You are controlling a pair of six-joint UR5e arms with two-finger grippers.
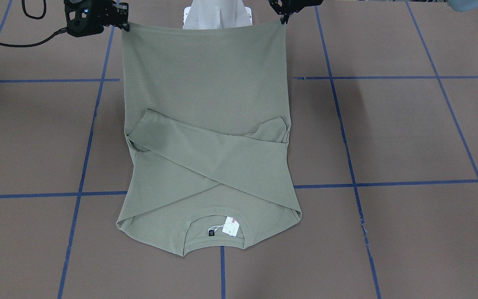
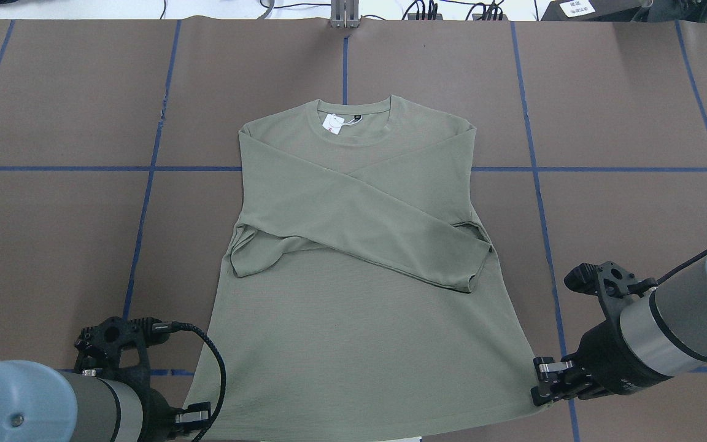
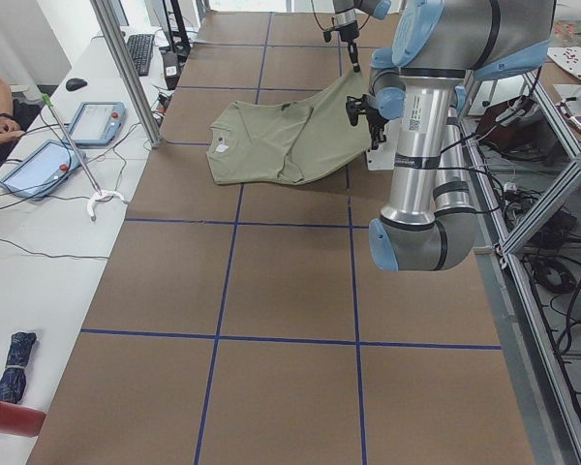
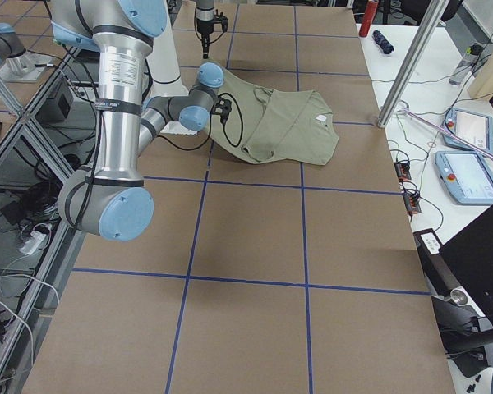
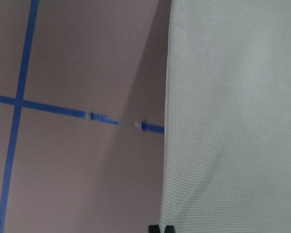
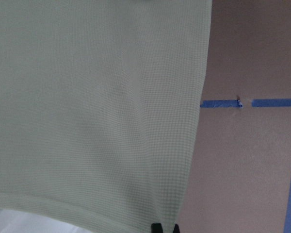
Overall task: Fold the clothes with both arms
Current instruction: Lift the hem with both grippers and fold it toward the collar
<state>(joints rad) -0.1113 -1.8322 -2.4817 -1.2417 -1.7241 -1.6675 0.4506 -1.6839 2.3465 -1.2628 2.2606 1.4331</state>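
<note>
Sage-green shirt (image 2: 359, 319) is clamped at its hem corners by the left pincer (image 2: 194, 419) and right pincer (image 2: 542, 382) (both closed on cloth), lying on the worktop (image 2: 53, 245) beyond them. Hem should be carried level and taut towards the collar (image 2: 353, 138).

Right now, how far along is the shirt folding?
Done: both sleeves lie crossed over the shirt. In hand: the left gripper and right gripper each pinch a hem corner, raised off the table. Left, likely: carry the hem to the collar, then release.
</note>
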